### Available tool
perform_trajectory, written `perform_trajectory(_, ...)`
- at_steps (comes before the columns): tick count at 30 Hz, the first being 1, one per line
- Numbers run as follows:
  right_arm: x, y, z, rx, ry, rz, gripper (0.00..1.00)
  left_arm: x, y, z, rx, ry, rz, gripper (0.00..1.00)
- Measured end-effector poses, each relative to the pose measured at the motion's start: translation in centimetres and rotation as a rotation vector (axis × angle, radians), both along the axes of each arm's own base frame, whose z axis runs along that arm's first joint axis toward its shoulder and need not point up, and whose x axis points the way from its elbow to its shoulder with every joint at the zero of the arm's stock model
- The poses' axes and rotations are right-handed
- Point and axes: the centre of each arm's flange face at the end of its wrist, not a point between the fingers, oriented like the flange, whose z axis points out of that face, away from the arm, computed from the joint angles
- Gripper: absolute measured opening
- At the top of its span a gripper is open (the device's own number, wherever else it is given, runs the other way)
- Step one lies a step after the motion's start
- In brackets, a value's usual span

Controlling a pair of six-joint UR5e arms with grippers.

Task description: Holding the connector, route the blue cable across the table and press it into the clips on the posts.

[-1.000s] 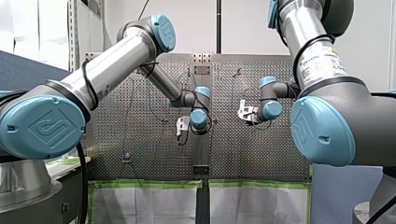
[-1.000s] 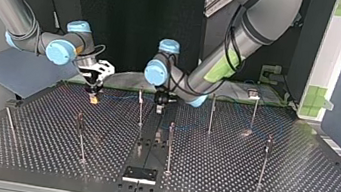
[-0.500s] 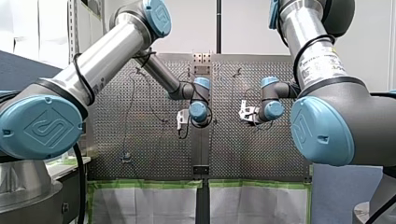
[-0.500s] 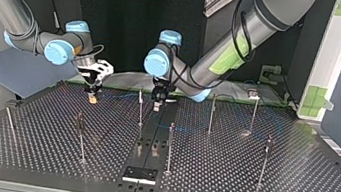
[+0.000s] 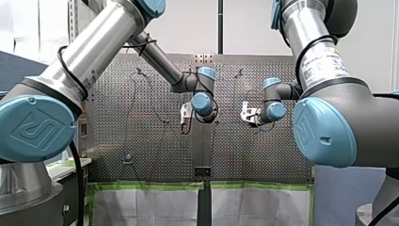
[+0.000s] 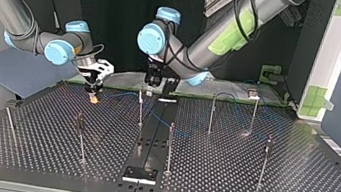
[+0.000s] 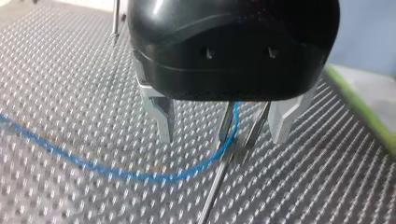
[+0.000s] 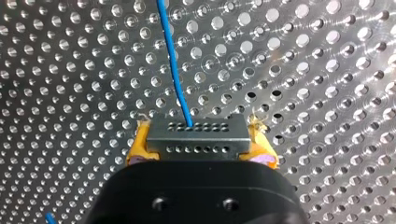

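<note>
Blue cable (image 6: pixel 120 94) in the top view runs from my right gripper (image 6: pixel 93 96) past the post (image 6: pixel 141 109) under my left gripper (image 6: pixel 150 89). In the left wrist view, metal fingers (image 7: pixel 159 116) stand wide apart astride post and cable, gripping nothing. In the right wrist view, yellow pads (image 8: pixel 140 147) clamp the grey connector (image 8: pixel 198 137), cable leading ahead.

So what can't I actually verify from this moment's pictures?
Clip at the post top: left wrist view, my left pincer body covers it, so whether the blue cable is seated is unclear.
Clips on other posts: top view, too small.
Connector lower part: right wrist view, behind my right pincer.
Table sides: front view, blocked by both arms.
</note>
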Motion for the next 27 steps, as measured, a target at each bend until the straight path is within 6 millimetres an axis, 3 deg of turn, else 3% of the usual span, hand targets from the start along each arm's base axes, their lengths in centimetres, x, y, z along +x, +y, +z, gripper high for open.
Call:
perform_trajectory(11, -1.5, -0.8, 0.0, 0.007, -0.001, -0.014, 0.0, -4.3, -4.7, 0.7, -0.016, -0.053, -0.031, 1.0)
perform_trajectory(17, -2.6, -1.1, -0.2, 0.017, 0.007, -0.02, 0.0, -5.8, -7.5, -0.5, -0.026, -0.037, -0.036, 1.0)
perform_trajectory(27, -3.4, -1.0, -0.5, 0.034, 0.025, -0.006, 0.0, -4.7, -9.4, -3.1, -0.011, -0.005, -0.01, 1.0)
